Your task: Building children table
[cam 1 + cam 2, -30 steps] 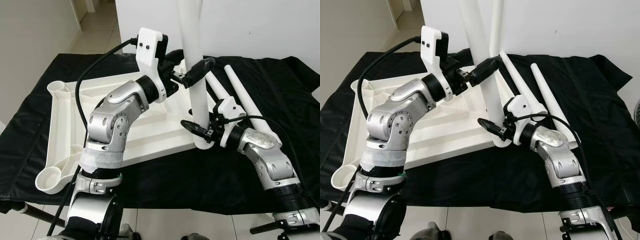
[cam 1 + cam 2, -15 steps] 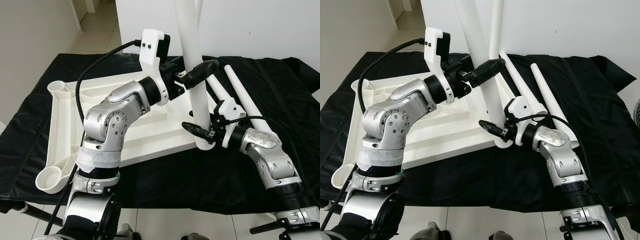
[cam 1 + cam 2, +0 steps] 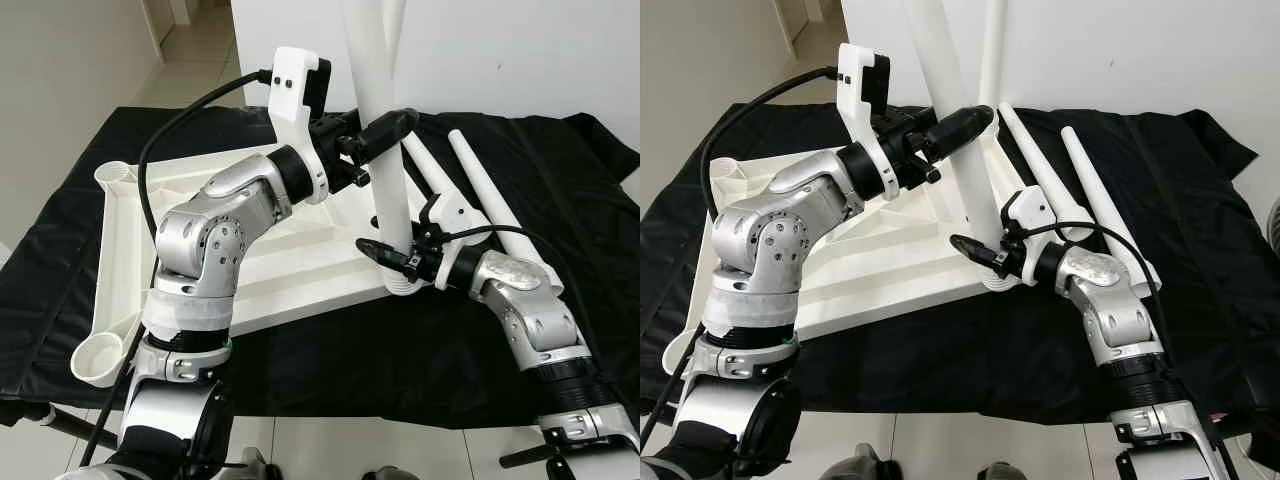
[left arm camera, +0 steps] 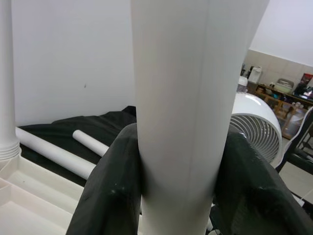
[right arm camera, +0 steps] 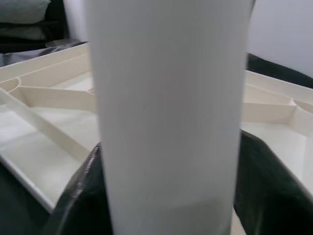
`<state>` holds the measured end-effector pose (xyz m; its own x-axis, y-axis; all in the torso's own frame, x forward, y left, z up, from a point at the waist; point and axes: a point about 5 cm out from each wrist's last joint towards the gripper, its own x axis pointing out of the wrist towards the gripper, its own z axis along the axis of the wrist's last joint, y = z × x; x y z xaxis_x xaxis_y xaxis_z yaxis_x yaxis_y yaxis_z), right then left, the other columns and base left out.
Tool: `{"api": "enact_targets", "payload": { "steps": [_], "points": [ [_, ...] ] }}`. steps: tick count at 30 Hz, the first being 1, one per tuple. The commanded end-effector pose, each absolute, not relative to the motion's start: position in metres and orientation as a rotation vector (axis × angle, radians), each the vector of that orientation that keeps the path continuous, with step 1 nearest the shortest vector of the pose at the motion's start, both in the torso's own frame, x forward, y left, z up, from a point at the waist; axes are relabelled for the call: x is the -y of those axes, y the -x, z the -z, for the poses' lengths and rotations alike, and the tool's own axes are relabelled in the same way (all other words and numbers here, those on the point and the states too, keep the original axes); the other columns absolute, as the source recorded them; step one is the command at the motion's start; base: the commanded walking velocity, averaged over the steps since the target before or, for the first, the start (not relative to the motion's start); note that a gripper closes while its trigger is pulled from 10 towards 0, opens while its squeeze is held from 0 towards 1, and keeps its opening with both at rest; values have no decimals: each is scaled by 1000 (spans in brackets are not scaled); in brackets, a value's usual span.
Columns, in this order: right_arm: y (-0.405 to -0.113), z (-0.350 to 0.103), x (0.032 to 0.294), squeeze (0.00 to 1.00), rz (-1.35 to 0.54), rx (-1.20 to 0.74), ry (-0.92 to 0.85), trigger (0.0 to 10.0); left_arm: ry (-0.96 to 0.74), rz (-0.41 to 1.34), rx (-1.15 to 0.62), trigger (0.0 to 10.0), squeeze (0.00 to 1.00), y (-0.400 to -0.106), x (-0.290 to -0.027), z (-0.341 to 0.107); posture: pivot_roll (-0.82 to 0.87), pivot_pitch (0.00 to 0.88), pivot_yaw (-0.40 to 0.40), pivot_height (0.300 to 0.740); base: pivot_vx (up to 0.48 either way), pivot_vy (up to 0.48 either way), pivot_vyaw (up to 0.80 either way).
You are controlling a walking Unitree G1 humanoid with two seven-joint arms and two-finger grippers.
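Observation:
The white table top lies upside down on a black cloth. A white leg is held upright at its near right corner, not in the socket. My left gripper is shut on this leg about halfway up, fingers on both sides of the leg. My right gripper is shut on the same leg just above its lower end, with the leg between its fingers. A second leg stands upright at the far right corner.
Two loose white legs lie on the black cloth right of the table top. Round corner sockets show at the near left and far left. A white wall is behind, and a white fan stands off to the side.
The left arm has swung its elbow and carried the upper part of the leg a little to the left. The right gripper stays at the leg's base.

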<state>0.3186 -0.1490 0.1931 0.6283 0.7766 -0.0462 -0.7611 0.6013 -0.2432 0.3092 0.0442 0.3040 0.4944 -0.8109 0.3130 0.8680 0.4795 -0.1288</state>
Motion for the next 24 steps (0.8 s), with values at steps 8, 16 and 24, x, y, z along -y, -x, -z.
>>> {"api": "enact_targets", "payload": {
  "steps": [8,16,24],
  "points": [
    [-338,-208,146,1000,-682,150,203,10000,168,858,233,10000,0,-323,-39,-316,-97,25,33,740,0,0,0],
    [-352,-210,115,0,-511,175,224,10000,85,717,297,10000,0,-332,-30,-337,-99,25,27,740,0,0,0],
    [-362,-205,95,0,-315,180,208,10000,156,641,311,10000,0,-336,-22,-351,-93,29,24,740,0,0,0]
  ]
}}
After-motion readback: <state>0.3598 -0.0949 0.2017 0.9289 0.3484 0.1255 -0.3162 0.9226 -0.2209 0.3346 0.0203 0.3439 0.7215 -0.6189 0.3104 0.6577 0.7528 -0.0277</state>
